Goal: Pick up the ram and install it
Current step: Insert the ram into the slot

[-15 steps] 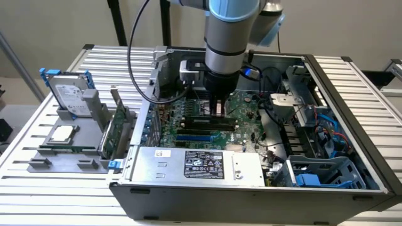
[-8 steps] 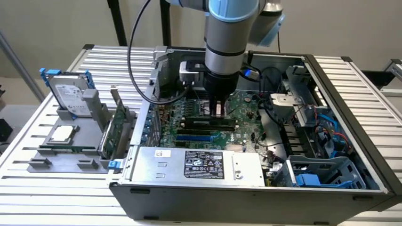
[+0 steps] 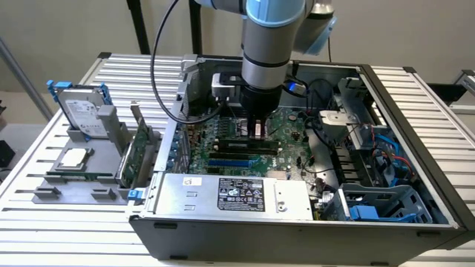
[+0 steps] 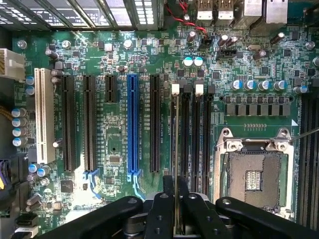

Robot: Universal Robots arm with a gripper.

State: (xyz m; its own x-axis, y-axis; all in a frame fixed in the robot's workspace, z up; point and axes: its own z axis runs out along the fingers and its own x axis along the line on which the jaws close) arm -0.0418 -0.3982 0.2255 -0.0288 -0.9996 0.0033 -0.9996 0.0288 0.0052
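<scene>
Claw (image 4: 175, 199): I read it as pinching the ram (image 4: 175, 144), which I see edge-on between the black fingers (image 4: 162, 209).
Ram position: standing on edge over the memory slots (image 4: 192, 134), in line with the slot with the white latch (image 4: 175, 89); I cannot tell whether it is seated.
Wrist view: I see the board (image 4: 119, 59) close up, with a blue slot (image 4: 132, 129), a white slot (image 4: 44, 117), black slots and the open CPU socket (image 4: 254, 174).
Exterior view: I see the arm (image 3: 267, 50) reaching down into the open case (image 3: 415, 183); the claw (image 3: 257, 129) sits low over the board.
Case contents: board, power supply (image 3: 237, 196), cables, blue drive cage (image 3: 379, 206).
Writing: the power supply label is too small for me to read.
Surface (image 3: 438, 105): slatted metal. On the exterior view's left a grey tray (image 3: 44, 194) holds a hard drive (image 3: 83, 114), a CPU (image 3: 74, 158) and a green card (image 3: 137, 156).
</scene>
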